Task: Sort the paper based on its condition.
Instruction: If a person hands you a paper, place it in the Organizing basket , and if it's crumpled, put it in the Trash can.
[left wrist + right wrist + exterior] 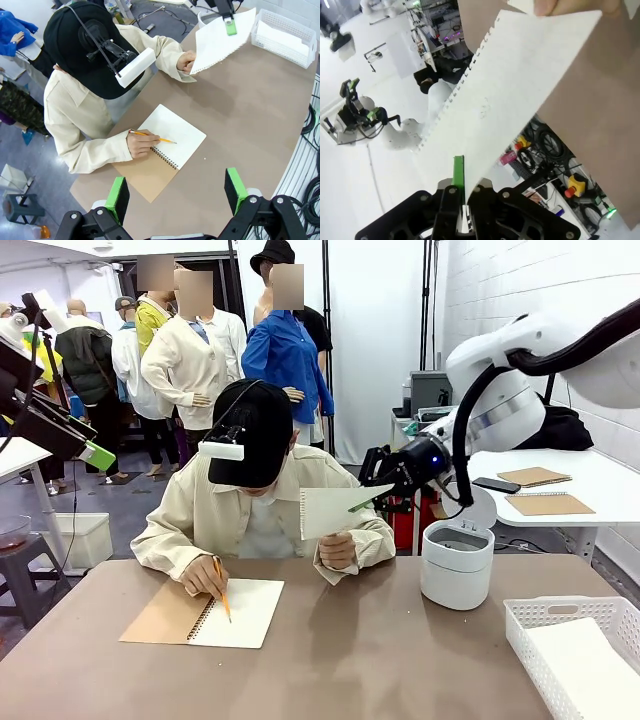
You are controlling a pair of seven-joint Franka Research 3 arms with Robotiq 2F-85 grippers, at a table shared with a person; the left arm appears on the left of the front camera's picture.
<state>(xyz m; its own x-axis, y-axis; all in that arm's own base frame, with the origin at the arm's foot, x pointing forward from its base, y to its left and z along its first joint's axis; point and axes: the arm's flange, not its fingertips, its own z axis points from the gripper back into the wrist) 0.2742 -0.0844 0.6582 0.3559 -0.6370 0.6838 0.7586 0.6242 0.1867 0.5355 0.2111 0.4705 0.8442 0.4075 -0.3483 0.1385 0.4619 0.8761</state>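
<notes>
A person across the table holds up a white sheet of paper [333,512] in one hand; its torn, perforated edge shows in the right wrist view [520,85]. My right gripper [366,502] is shut on the sheet's right corner, and one green pad [458,172] lies against the paper. In the left wrist view the same sheet [220,40] hangs at the top right, above the table. My left gripper [176,192] stands open high over the near table edge, with nothing between its fingers [234,186].
The person's other hand writes with a pencil [222,590] in an open spiral notebook [205,613]. A white round bin [456,565] stands at mid right. A white latticed basket [560,612] holding flat white sheets [590,670] sits at the front right.
</notes>
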